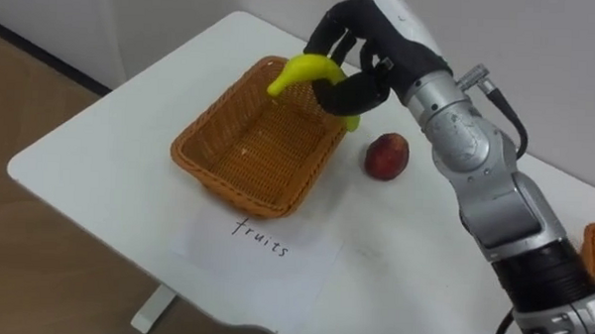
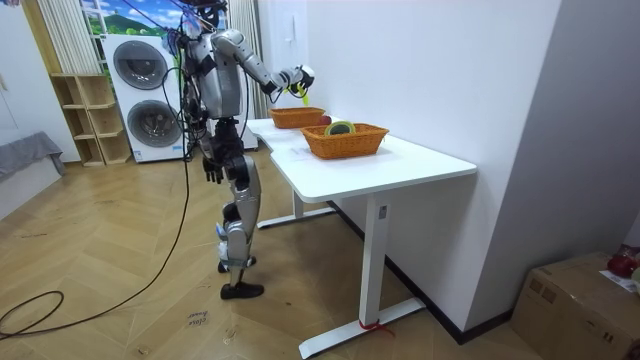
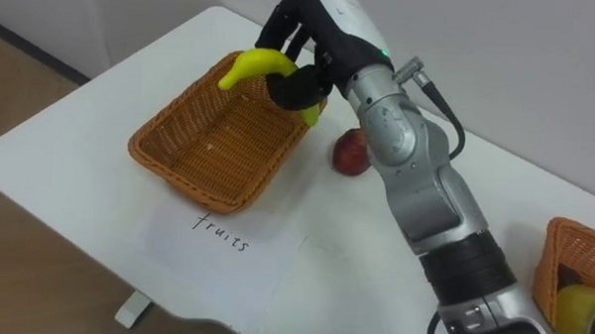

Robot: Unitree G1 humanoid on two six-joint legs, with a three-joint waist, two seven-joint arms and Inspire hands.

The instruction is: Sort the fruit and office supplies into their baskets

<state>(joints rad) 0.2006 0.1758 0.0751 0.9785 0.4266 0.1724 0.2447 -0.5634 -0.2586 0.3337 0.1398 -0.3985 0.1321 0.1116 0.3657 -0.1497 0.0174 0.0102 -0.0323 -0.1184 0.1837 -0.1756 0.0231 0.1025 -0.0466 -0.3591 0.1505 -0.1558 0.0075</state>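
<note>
My right hand (image 1: 366,50) is shut on a yellow banana (image 1: 301,70) and holds it in the air over the far right corner of the brown wicker fruit basket (image 1: 194,158). The basket's inside looks bare. A red apple (image 1: 386,155) lies on the white table just right of the basket, below my forearm. A sheet of paper with a handwritten label (image 1: 260,240) lies in front of the basket. In the room view I stand at the table's long front side with the right arm stretched out, and my left hand (image 2: 212,170) hangs by my side.
A second wicker basket (image 3: 572,266) sits at the far right of the table with a yellow-green thing (image 3: 575,306) in it. The table's front edge (image 1: 97,215) runs close before the fruit basket, with wooden floor below. A white wall stands behind the table.
</note>
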